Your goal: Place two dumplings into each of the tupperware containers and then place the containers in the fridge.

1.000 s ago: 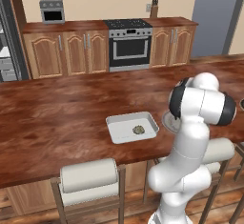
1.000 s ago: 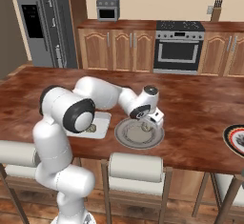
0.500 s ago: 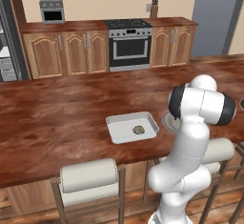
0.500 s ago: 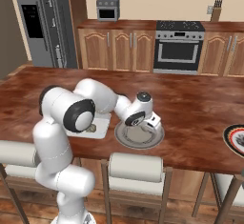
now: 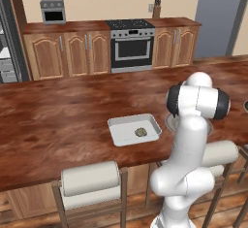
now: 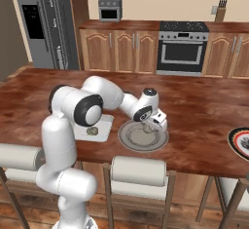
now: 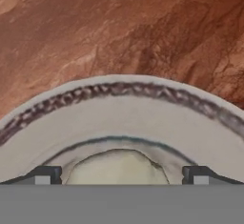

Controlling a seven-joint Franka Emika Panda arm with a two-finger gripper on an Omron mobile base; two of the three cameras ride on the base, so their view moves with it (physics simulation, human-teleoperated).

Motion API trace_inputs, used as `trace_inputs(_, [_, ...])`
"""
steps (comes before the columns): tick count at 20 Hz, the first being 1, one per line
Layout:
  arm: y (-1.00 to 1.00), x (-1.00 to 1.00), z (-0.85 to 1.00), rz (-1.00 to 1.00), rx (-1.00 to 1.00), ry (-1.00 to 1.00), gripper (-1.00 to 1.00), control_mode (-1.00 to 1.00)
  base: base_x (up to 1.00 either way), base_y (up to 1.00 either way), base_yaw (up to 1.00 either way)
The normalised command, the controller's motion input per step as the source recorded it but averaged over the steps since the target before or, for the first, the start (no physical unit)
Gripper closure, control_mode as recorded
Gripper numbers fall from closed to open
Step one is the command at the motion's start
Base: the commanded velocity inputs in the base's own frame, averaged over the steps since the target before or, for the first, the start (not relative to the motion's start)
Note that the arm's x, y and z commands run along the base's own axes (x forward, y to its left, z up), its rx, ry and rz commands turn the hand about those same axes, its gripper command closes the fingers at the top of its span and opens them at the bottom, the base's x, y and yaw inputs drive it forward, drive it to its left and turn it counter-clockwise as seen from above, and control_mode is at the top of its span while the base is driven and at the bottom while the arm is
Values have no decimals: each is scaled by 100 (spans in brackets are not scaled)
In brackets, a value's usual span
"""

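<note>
A pale dumpling (image 7: 116, 167) lies in the middle of a round grey plate (image 7: 119, 118), and my gripper (image 7: 120, 176) stands open low over it with a fingertip (image 7: 44, 174) on each side. From the right base view, the gripper (image 6: 149, 125) hangs just above that plate (image 6: 130, 143) and its dumpling (image 6: 147, 129). Left of the plate sits the white rectangular tupperware container (image 5: 121, 125) holding one dumpling (image 5: 141, 132); my arm partly covers the container (image 6: 104, 125) but not its dumpling (image 6: 92, 131). The dark grey fridge (image 6: 44, 23) stands at the far left.
All of this rests on a long brown wooden island counter (image 5: 58, 120). A plate with a dark striped rim (image 6: 240, 143) lies at its right end. Padded stools (image 5: 91, 181) line the near side. A steel oven (image 5: 130, 47) and wooden cabinets stand behind.
My hand has stayed low over the grey plate and the dumpling there. The jaws have stayed wide. The tray and its dumpling have not moved.
</note>
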Motion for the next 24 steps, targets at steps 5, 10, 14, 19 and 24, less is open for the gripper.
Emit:
trace_inputs(5, [-3, -7, 0, 0, -2, 7, -100, -100, 0, 0, 0])
trace_inputs(10, [27, -4, 1, 0, -5, 2, -100, -100, 0, 0, 0])
trace_inputs(14, [15, -11, 0, 0, -3, 0, -100, -100, 0, 0, 0])
trace_inputs(19, [-3, -23, 0, 0, 0, 0, -100, -100, 0, 0, 0])
trace_inputs(24, [0, -15, 0, 0, 0, 0, -100, -100, 0, 0, 0])
